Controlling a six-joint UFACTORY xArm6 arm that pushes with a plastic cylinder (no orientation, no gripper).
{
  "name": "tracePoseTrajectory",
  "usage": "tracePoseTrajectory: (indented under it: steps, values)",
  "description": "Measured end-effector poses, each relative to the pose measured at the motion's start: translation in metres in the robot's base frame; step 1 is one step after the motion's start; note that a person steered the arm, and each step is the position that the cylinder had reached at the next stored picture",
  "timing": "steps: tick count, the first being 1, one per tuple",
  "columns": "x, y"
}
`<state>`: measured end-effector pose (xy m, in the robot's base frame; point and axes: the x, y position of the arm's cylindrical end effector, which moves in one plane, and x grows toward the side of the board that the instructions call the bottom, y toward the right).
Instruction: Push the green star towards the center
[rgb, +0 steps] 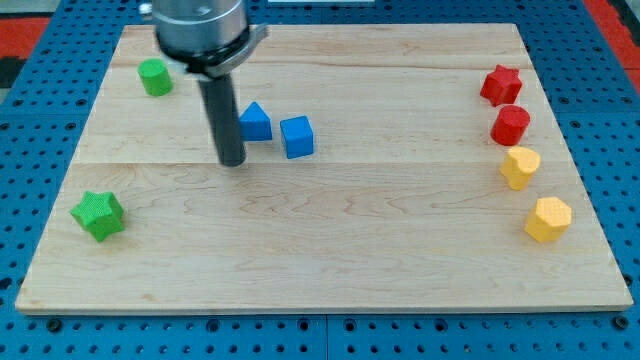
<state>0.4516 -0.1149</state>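
The green star lies near the left edge of the wooden board, towards the view's bottom left. My tip rests on the board left of centre, well to the upper right of the star and apart from it. The tip stands just to the left of a blue triangular block and a blue cube.
A green cylinder-like block sits at the top left. On the right side stand a red star, a red block, a yellow block and a yellow hexagonal block. Blue pegboard surrounds the board.
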Motion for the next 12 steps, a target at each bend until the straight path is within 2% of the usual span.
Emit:
tracePoseTrajectory:
  steps: [2,3,5,7,10,12]
  values:
    - [0.058,0.009]
    - [0.102,0.000]
    - [0.142,-0.137]
    - [0.091,-0.145]
    - [0.052,-0.064]
    - [0.052,-0.101]
